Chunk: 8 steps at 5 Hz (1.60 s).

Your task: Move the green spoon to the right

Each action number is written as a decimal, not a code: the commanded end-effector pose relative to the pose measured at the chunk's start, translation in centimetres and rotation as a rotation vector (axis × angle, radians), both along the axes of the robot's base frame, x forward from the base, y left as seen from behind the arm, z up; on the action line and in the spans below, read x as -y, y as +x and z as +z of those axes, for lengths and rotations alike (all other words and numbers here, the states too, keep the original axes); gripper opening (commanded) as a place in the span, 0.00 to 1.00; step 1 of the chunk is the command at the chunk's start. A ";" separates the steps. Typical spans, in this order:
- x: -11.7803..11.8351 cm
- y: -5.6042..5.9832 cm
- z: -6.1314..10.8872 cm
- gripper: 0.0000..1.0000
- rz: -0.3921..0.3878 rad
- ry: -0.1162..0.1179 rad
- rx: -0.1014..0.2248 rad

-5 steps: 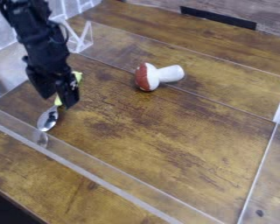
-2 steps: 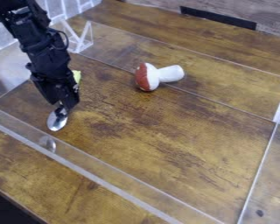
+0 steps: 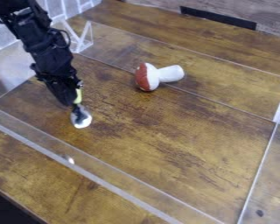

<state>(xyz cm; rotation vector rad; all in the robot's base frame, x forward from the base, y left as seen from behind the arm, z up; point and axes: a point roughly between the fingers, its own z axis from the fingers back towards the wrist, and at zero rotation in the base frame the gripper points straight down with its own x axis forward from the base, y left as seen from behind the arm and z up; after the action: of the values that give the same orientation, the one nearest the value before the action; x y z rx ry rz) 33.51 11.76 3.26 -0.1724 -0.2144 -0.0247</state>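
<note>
The green spoon (image 3: 80,120) is at the left of the wooden surface. Its silver bowl pokes out just below the fingers, and only a sliver of the yellow-green handle shows between them. My black gripper (image 3: 73,104) points steeply down over the handle and is shut on it. Most of the handle is hidden by the fingers. I cannot tell whether the bowl touches the wood.
A toy mushroom (image 3: 157,76) with a red-brown cap lies on its side right of centre at the back. A low clear plastic wall (image 3: 130,194) borders the work area in front and on the right. Clear stands (image 3: 84,35) sit at the back left.
The fingers have shut on the spoon's handle. The spoon's bowl has shifted to the right together with the gripper and now lies farther from the left wall.
</note>
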 end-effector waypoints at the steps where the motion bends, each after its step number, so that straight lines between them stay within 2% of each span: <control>1: -1.2 0.6 0.2 0.00 0.024 0.004 0.007; 3: -1.8 0.8 -0.1 0.00 0.046 -0.018 -0.027; 5: -2.4 0.8 0.0 0.00 0.063 -0.026 -0.056; 6: -2.8 1.2 0.4 0.00 0.066 -0.036 -0.066; 8: 0.7 1.8 5.3 0.00 0.054 -0.020 -0.019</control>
<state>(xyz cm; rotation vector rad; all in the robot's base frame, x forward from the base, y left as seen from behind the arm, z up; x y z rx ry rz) 34.90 11.18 6.24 -0.2148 -0.1443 0.0493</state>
